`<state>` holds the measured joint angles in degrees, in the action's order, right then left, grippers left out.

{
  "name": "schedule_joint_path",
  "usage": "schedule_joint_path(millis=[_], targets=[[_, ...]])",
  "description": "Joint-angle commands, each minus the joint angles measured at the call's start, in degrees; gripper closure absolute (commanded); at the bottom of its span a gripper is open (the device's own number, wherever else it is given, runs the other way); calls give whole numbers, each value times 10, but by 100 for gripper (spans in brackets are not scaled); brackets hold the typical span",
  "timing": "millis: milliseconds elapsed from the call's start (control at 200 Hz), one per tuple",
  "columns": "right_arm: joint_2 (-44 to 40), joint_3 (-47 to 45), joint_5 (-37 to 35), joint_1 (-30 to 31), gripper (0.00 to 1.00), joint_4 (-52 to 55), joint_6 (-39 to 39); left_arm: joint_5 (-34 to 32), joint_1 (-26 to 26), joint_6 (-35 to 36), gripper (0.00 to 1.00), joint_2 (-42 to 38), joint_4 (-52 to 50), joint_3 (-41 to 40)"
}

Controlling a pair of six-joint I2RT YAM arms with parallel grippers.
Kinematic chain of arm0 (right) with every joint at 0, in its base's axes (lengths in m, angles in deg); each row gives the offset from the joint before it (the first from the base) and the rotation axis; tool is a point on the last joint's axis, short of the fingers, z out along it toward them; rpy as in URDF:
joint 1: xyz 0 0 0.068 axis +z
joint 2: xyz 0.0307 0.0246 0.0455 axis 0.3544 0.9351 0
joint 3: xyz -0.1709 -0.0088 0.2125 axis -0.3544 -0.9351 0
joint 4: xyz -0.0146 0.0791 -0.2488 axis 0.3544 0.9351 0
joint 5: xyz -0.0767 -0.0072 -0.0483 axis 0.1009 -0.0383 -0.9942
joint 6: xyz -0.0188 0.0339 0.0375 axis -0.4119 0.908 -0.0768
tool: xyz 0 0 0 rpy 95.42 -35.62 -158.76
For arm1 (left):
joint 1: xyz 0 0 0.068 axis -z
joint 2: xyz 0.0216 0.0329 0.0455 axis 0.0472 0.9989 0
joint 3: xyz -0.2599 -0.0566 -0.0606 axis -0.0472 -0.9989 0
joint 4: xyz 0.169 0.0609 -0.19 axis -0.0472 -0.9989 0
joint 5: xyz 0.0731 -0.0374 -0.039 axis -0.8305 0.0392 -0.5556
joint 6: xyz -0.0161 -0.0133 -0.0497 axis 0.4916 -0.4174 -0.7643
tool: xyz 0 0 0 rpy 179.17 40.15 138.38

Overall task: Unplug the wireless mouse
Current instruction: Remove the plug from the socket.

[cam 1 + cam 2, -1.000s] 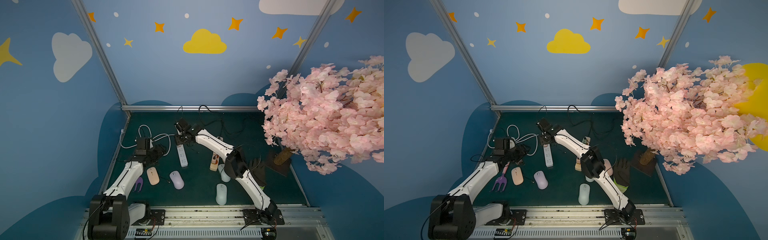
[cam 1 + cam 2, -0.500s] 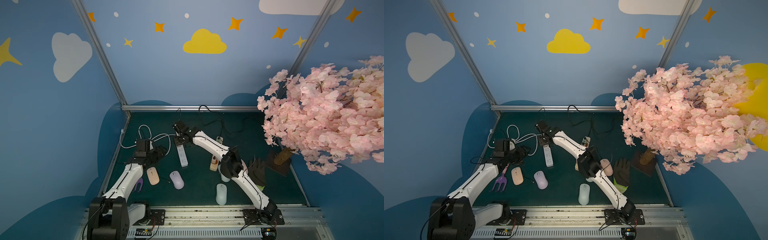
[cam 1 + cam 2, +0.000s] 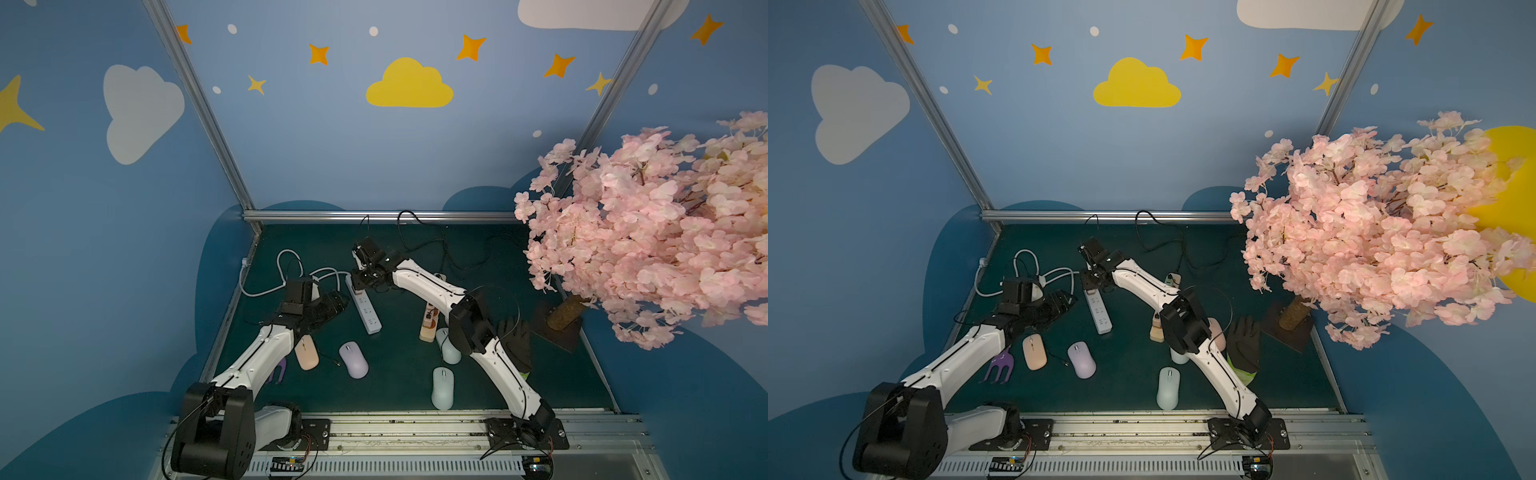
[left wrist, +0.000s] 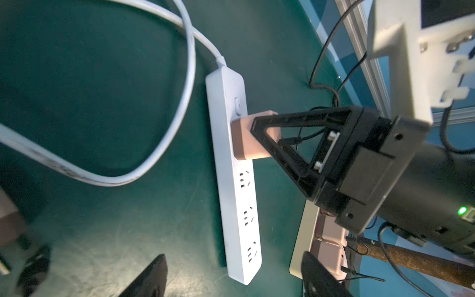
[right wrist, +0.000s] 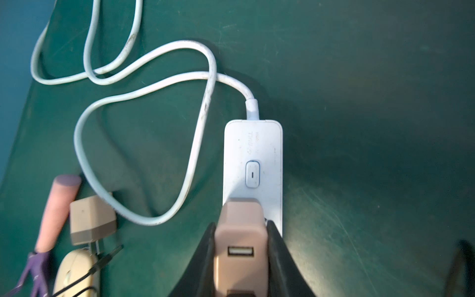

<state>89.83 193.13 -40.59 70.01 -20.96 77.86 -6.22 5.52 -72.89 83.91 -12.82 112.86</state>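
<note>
Jaws of right gripper point(image 5: 241, 228) pinch pink USB charger point(image 4: 244, 144) plugged into white power strip point(image 4: 231, 205); pull straight off strip face.

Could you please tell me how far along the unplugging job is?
Done: the right gripper is clamped on the pink charger. In hand: that charger sits plugged into the white power strip, so the pull has not happened. Remaining: pulling it free. The left gripper is open and empty near the strip.

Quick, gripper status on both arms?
Left gripper: open, holding nothing.
Right gripper: closed on the pink adapter plugged into the power strip.
</note>
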Motion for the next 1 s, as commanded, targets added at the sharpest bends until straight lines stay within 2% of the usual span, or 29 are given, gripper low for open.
schedule_joint_path(millis=[0,145,290,536,706,901,991], targets=[[-58,-30,50,-11,94,-47,35,10,13,4,14,20,39,-6],[-92,-100,103,-30,96,-105,97,28,26,8,4,42,61,3],[-111,-152,140,-49,99,-155,156,42,44,1,3,70,84,8],[-118,-180,157,-59,99,-182,184,50,61,-23,12,132,112,11],[-118,-185,160,-58,99,-185,191,59,71,-25,17,186,111,44],[-124,-195,162,-60,100,-184,188,64,63,-33,28,219,131,54],[-125,-198,164,-60,100,-183,188,77,50,-44,29,227,152,46]])
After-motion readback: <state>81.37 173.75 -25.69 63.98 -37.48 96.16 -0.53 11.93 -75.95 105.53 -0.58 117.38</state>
